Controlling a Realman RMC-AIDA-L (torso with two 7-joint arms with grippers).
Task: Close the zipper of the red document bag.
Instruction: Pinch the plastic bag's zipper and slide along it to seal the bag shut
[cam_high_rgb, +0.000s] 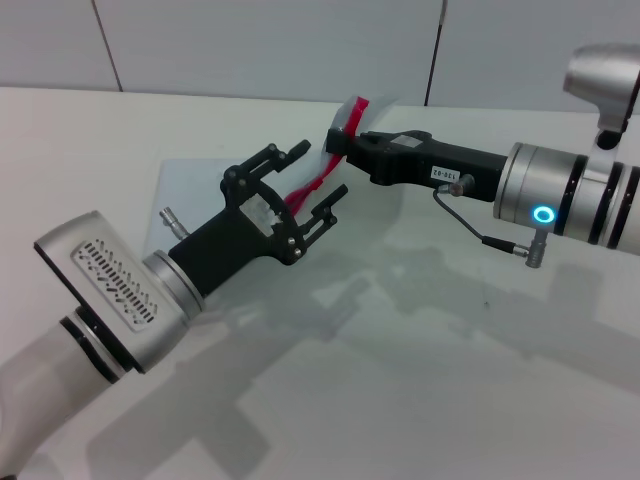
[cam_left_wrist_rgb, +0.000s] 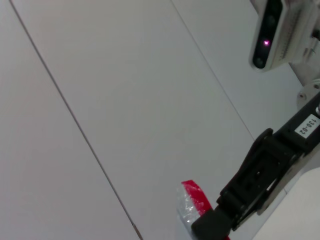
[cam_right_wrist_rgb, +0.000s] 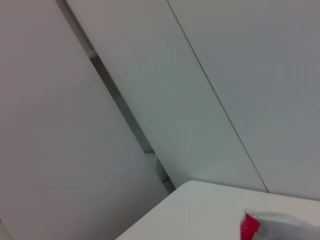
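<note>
Bag (cam_high_rgb: 190, 195) flat on bench (cam_high_rgb: 420, 380), far left of middle. Zipper (cam_high_rgb: 310, 187) edge lifted off it, between left gripper (cam_high_rgb: 318, 180) and right gripper (cam_high_rgb: 345, 140), wall (cam_high_rgb: 270, 45) behind.

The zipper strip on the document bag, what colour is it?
Bright red. The zipper shows best in the head view, between the two end effectors.

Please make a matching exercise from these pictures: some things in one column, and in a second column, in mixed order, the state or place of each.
Things:
1. left claw
2. right claw
3. zipper
4. bag

States or places:
A. red strip running between the two claws
B. shut on the lifted red end of the bag
C. pale pouch, most of it flat on the table
D. open, fingers on either side of the red strip

Pairs: 1-D, 2-B, 3-A, 4-C
</note>
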